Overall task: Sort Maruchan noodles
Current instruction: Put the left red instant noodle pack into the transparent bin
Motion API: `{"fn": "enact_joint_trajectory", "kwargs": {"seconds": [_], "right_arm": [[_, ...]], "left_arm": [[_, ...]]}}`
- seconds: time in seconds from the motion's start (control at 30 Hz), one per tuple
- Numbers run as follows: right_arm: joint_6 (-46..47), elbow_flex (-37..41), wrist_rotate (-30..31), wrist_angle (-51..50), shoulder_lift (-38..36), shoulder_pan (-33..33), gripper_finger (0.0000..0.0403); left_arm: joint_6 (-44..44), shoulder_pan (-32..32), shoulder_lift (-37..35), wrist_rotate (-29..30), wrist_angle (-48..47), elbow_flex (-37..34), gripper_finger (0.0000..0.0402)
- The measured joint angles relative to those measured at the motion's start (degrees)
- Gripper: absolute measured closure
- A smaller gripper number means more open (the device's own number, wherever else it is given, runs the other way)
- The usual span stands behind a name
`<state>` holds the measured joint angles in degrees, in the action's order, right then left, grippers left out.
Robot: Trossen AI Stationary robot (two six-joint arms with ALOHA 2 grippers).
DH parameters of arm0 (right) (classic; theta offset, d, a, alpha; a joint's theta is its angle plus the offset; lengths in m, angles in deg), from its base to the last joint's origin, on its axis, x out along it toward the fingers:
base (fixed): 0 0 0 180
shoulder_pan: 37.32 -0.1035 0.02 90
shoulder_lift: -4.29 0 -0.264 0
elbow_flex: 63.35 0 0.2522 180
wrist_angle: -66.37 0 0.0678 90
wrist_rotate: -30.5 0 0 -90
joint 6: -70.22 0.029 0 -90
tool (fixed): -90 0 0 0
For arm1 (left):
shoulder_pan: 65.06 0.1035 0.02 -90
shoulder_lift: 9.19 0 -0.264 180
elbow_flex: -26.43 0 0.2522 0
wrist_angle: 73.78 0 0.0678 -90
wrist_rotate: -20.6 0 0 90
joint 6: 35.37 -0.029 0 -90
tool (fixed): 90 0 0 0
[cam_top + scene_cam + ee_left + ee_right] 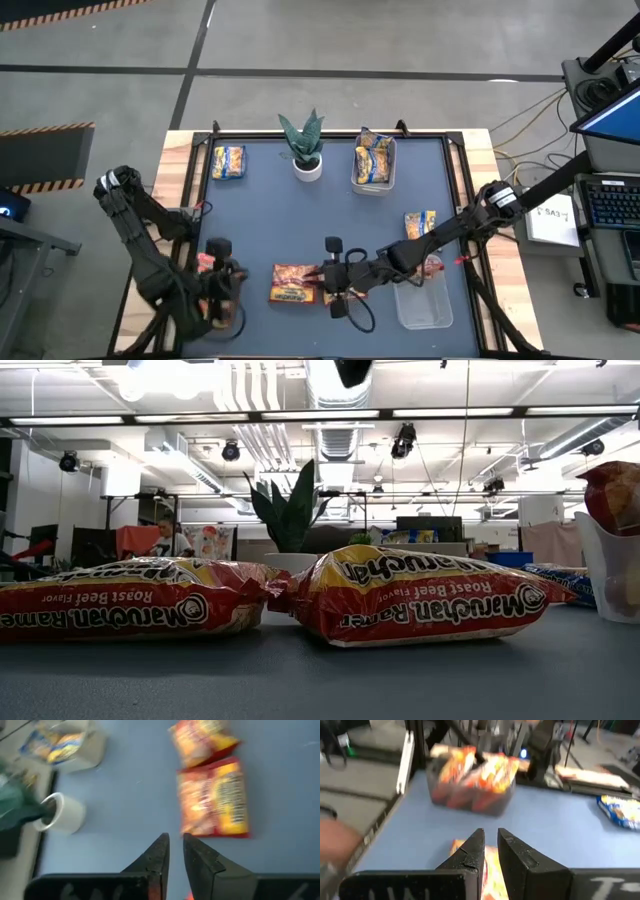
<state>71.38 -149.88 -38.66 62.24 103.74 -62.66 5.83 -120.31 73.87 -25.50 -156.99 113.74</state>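
Two red Maruchan noodles packets lie flat on the blue mat near its front edge, one [293,283] beside the other [420,595]. My right gripper [490,842] hangs shut well above them [325,280], with a red packet [492,867] under its fingers. My left gripper [175,845] is shut at the front left [228,290], holds nothing and points across the mat toward the two packets [215,800]. A clear bin [472,782] at the front left holds red packets. Yellow-and-blue packets lie at the far left [229,161] and the right [420,224].
A potted green plant [305,150] stands at the far middle, next to a clear bin [372,162] of yellow packets. Another clear bin [423,295] at the front right holds a red packet [612,490]. Bare mat lies in the middle.
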Motion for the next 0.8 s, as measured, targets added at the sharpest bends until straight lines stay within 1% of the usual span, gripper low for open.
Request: {"fn": "enact_joint_trajectory", "kwargs": {"seconds": [0.07, 0.13, 0.2, 0.33, 0.43, 0.5, 0.6, 0.7, 0.8], "right_arm": [[-0.2, -0.2, -0.3, -4.6, -0.9, 0.5, 0.036], [0.2, -1.0, -0.8, -9.8, -2.1, 1.7, 0.036], [1.2, -1.7, -2.5, -12.7, -3.8, 3.3, 0.036], [2.4, -2.0, -8.7, -11.6, -5.1, 5.8, 0.036], [5.1, -1.9, -12.1, -11.1, -5.0, 6.5, 0.036], [8.7, -1.9, -12.4, -11.2, -5.0, 6.5, 0.036], [15.7, -1.9, -13.1, -11.8, -5.0, 6.2, 0.036], [23.1, -1.9, -17.2, -12.0, -5.0, 5.0, 0.036], [31.8, -1.9, -19.8, -13.2, -5.0, 3.7, 0.036]], "left_arm": [[-0.4, 1.7, -1.2, 0.2, -0.4, -0.5, 0.0374], [-1.8, 3.4, -1.5, 0.3, 1.2, -0.8, 0.0386], [-3.1, 4.6, -1.5, 0.1, 3.0, -0.9, 0.0397], [-3.5, 5.8, -1.5, 0.2, 4.8, -1.9, 0.0398], [-5.5, 5.8, -1.5, 0.1, 9.5, -3.7, 0.04], [-7.7, 5.7, -1.5, 0.0, 14.3, -5.1, 0.0401], [-12.5, 5.7, -1.5, -1.8, 22.0, -7.0, 0.0401], [-16.8, 5.8, -1.1, -2.8, 28.9, -8.9, 0.0401], [-18.8, 6.0, -0.1, -2.8, 32.9, -9.7, 0.0401]]}}
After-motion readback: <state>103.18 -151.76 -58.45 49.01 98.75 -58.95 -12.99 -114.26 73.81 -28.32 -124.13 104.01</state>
